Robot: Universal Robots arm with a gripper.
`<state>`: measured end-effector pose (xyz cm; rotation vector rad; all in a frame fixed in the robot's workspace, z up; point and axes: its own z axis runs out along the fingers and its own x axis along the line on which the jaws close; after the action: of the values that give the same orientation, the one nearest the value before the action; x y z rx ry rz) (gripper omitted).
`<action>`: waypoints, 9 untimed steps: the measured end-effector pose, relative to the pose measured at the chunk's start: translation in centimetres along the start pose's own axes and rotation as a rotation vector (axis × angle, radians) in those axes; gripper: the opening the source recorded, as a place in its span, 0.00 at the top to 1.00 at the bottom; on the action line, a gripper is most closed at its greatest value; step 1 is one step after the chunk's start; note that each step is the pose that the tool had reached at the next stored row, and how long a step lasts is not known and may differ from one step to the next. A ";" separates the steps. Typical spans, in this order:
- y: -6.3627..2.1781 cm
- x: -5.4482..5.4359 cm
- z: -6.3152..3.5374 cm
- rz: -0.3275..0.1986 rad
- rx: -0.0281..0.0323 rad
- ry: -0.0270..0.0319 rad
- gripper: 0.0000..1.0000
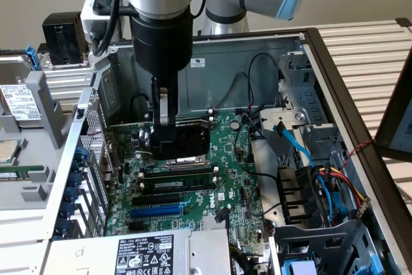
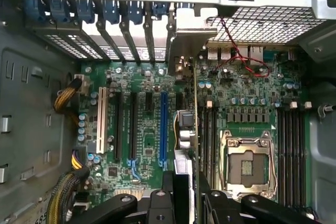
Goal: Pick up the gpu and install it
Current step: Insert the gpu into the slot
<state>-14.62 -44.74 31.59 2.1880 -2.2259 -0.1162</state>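
Observation:
The gpu [image 1: 193, 141] is a small card with a black shroud, and my gripper [image 1: 168, 151] is shut on it inside the open computer case [image 1: 270, 43]. It hangs low over the green motherboard [image 1: 235, 178], just behind the black expansion slots [image 1: 177, 175]. In the wrist view the gpu [image 2: 191, 129] appears edge-on between my fingers [image 2: 169, 184], standing between the blue slot [image 2: 163, 124] and the CPU socket [image 2: 248, 161]. Its metal bracket [image 2: 185, 40] reaches the case's rear slot openings. I cannot tell whether its lower edge touches a slot.
A power supply [image 1: 141, 252] lies at the case's near end. Bundled blue, red and yellow cables [image 1: 322, 175] and drive bays crowd the exterior view's right. A hard drive [image 1: 19, 101] and a black box [image 1: 62, 37] sit outside the case on the exterior view's left.

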 end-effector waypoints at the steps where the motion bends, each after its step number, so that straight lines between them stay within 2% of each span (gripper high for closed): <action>1: 0.01 0.1 0.18 0.000 0.0001 -0.0005 0.73; 9: 0.21 0.5 1.55 0.000 -0.0002 -0.0031 0.73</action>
<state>-14.94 -45.22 30.04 2.1896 -2.2271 -0.1200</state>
